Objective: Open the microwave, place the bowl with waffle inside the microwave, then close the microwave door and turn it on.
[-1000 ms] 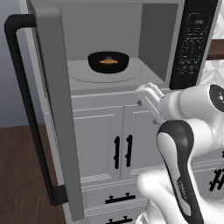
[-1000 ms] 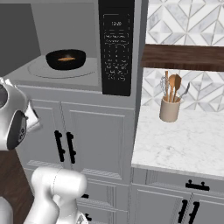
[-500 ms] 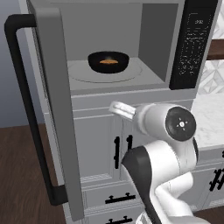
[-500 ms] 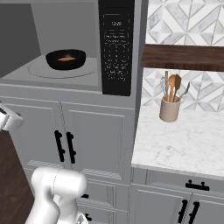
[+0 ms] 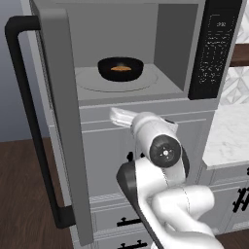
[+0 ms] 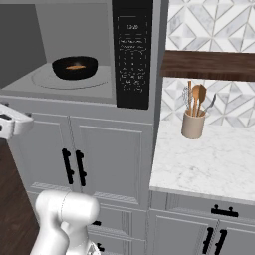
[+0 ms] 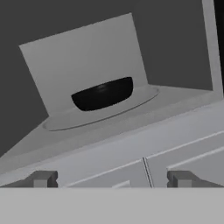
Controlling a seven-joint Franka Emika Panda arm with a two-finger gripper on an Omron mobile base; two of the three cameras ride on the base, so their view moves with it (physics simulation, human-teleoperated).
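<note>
One bowl with waffle (image 5: 120, 69) upright on turntable; microwave door (image 5: 61, 121) swung open.

From the hand camera the bowl with waffle (image 7: 103, 93) hides its waffle behind the rim; microwave door (image 5: 62, 121) is out of view.
</note>
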